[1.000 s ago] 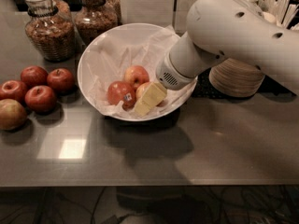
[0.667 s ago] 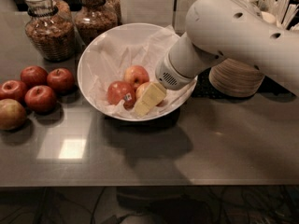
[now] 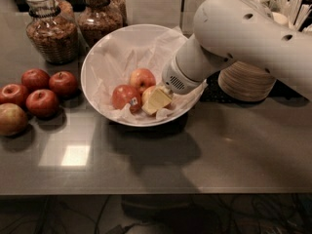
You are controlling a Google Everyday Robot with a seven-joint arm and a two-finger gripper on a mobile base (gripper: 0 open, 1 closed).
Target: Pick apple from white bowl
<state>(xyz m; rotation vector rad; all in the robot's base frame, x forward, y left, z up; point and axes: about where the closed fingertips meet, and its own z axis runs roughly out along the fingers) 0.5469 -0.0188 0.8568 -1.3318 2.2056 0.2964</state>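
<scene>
The white bowl (image 3: 100, 57) lined with crinkled paper stands mid-table. Three apples lie in it. The red-orange apple with a pale patch (image 3: 142, 78) lies toward the middle. A darker red apple with a small sticker (image 3: 125, 96) lies in front of it to the left. My gripper (image 3: 156, 100) reaches down into the bowl from the right. Its pale tip sits right at the third, yellowish apple, in front of the red-orange apple and to its right. The big white arm (image 3: 243, 33) hides the bowl's right rim.
Several dark red apples (image 3: 41, 101) lie on the table to the left of the bowl. Two glass jars (image 3: 51, 30) stand behind them. Stacked beige paper bowls (image 3: 246, 79) stand to the right, partly behind the arm, with wrapped utensils (image 3: 280, 4) at the back right.
</scene>
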